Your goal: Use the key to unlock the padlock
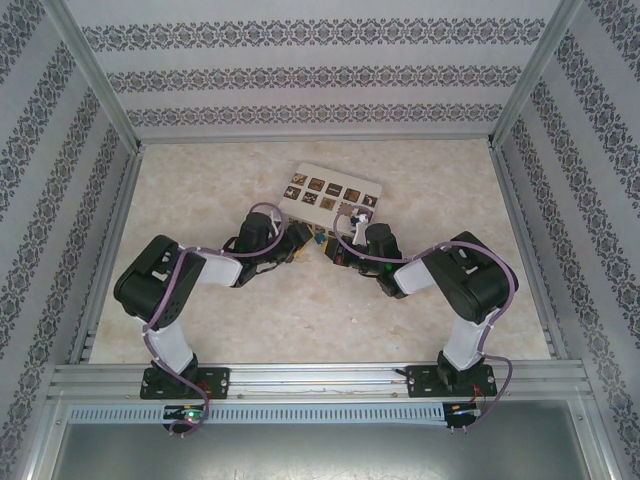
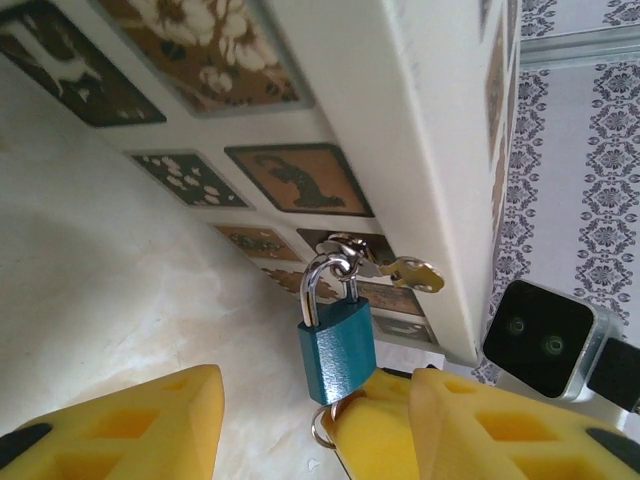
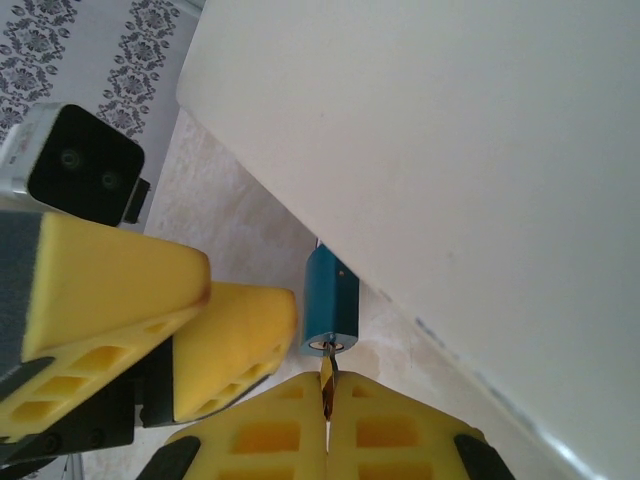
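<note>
The teal padlock stands upright off the table in front of the cream box, its silvery shackle closed. My right gripper is shut on the key, whose tip sits in the keyhole on the padlock's underside. My left gripper is open, with its yellow fingers standing apart on either side of the padlock and not touching it. In the top view both grippers meet at the padlock just below the box.
The cream box with dark patterned squares lies right behind the padlock, its side wall close above it. The shackle passes through the box's brass latch. Patterned walls enclose the marble table.
</note>
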Robot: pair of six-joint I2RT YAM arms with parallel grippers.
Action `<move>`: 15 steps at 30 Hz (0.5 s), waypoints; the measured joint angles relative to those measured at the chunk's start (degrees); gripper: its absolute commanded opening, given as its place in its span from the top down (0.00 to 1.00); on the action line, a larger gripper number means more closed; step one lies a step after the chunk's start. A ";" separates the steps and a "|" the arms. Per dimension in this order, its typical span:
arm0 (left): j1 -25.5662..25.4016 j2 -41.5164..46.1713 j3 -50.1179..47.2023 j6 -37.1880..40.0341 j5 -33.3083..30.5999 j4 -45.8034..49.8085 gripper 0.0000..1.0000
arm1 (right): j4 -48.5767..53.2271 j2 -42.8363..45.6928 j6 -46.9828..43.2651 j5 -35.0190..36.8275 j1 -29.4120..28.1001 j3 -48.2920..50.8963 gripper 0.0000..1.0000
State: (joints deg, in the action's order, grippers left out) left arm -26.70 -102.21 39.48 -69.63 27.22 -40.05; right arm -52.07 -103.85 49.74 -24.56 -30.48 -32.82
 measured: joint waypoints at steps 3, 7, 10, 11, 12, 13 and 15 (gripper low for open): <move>-0.31 -1.79 0.00 -1.73 -0.02 -2.25 0.51 | 0.24 0.00 0.13 0.00 0.00 -0.13 1.00; -0.31 -3.63 0.15 -3.48 -0.02 -4.24 0.52 | 0.33 0.00 0.13 0.00 0.00 -0.17 1.00; -0.31 -4.33 0.52 -4.57 -0.02 -5.44 0.52 | 0.39 0.00 0.13 0.00 0.00 -0.20 1.00; -0.31 -4.50 0.72 -4.90 -0.02 -5.88 0.52 | 0.42 0.00 0.17 0.00 0.00 -0.20 1.00; -0.31 -4.74 1.05 -5.22 -0.02 -6.14 0.52 | 0.39 0.00 0.28 0.00 0.00 -0.20 1.00; -0.31 -5.05 1.38 -5.51 -0.02 -6.62 0.53 | 0.42 0.00 0.37 0.00 0.00 -0.24 1.00; -0.33 -5.70 1.86 -6.12 -0.02 -7.43 0.55 | 0.46 0.00 0.79 0.00 0.00 -0.35 1.00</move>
State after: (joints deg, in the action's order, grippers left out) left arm -27.03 -107.92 41.34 -75.75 27.20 -47.48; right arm -51.62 -103.85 50.52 -24.56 -30.48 -33.17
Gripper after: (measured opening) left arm 0.464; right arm 0.061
